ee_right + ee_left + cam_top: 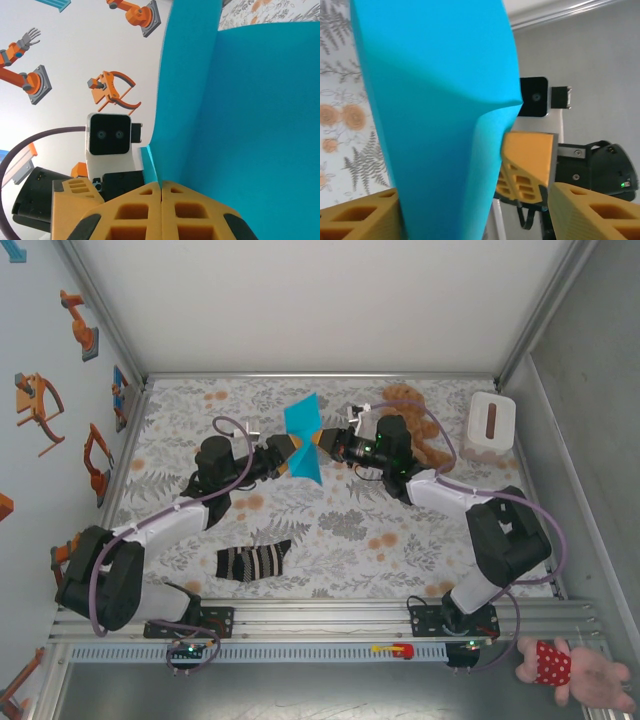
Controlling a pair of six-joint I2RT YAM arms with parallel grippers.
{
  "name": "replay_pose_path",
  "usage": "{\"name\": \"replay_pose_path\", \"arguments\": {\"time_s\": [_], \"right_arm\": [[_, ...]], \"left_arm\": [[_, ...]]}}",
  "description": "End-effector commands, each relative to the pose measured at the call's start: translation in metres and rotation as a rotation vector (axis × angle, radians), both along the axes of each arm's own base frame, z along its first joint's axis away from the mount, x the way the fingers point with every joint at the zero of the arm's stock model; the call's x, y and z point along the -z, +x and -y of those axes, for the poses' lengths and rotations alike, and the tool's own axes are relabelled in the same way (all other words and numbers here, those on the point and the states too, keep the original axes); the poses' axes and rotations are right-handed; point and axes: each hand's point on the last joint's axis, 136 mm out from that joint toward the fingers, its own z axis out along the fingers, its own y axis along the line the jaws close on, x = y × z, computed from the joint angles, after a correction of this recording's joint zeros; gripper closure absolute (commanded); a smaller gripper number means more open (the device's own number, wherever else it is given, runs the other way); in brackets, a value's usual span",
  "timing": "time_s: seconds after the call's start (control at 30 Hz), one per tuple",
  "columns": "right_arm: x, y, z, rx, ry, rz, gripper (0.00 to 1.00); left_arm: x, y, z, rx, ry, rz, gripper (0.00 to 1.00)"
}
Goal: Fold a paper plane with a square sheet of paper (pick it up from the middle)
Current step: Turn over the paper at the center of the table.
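The square sheet of paper (303, 436), bright turquoise, hangs above the middle of the table, bent along a crease with one flap up and one down. My right gripper (322, 440) is shut on its edge; in the right wrist view the paper (250, 125) runs into the seam of the closed orange jaws (161, 187). My left gripper (283, 450) faces it from the left. Its fingers (590, 210) stand wide apart around the sheet (435, 100), which lies against the left finger with a gap to the right one. The paper plane is out of view.
A brown teddy bear (405, 400) lies at the back right behind the right arm, a white box (492, 420) beside it. A striped sock (253, 561) lies near the front left. A pink plush toy (570, 670) sits off the table at the bottom right.
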Motion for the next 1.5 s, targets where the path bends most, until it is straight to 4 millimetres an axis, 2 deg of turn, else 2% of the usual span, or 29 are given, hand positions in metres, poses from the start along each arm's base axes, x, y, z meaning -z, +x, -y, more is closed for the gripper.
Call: {"name": "replay_pose_path", "arguments": {"time_s": [0.0, 0.4, 0.47, 0.53, 0.67, 0.8, 0.97, 1.13, 1.27, 1.47], "right_arm": [[-0.028, -0.004, 0.006, -0.01, 0.053, 0.059, 1.0], [-0.017, -0.001, 0.011, 0.007, 0.04, 0.034, 1.0], [-0.014, 0.0, 0.015, 0.015, 0.035, 0.032, 0.94], [-0.009, 0.002, 0.021, 0.032, 0.025, 0.025, 0.84], [0.009, 0.008, 0.042, 0.103, -0.041, -0.004, 0.68], [0.024, 0.008, 0.062, 0.186, -0.216, -0.012, 0.57], [0.024, 0.007, 0.095, 0.307, -0.42, 0.034, 0.52], [0.025, 0.006, 0.113, 0.374, -0.51, 0.047, 0.52], [0.031, 0.005, 0.121, 0.405, -0.542, 0.028, 0.53], [0.041, 0.002, 0.136, 0.456, -0.61, -0.009, 0.59]], "left_arm": [[-0.019, -0.003, 0.004, 0.033, -0.075, 0.073, 0.41], [-0.007, 0.001, 0.004, 0.025, -0.051, 0.054, 0.73], [-0.005, 0.002, 0.003, 0.022, -0.039, 0.051, 0.79], [0.001, 0.003, 0.001, 0.015, -0.016, 0.039, 0.83], [0.013, 0.003, -0.005, 0.001, 0.061, 0.018, 0.88], [0.039, -0.003, -0.022, -0.017, 0.305, -0.014, 0.9], [0.065, -0.012, -0.08, -0.096, 0.814, -0.047, 0.91], [0.054, -0.008, -0.129, -0.232, 1.226, -0.002, 0.91], [0.051, -0.001, -0.138, -0.28, 1.468, 0.029, 0.91], [0.066, 0.015, -0.126, -0.321, 1.703, 0.045, 0.91]]}}
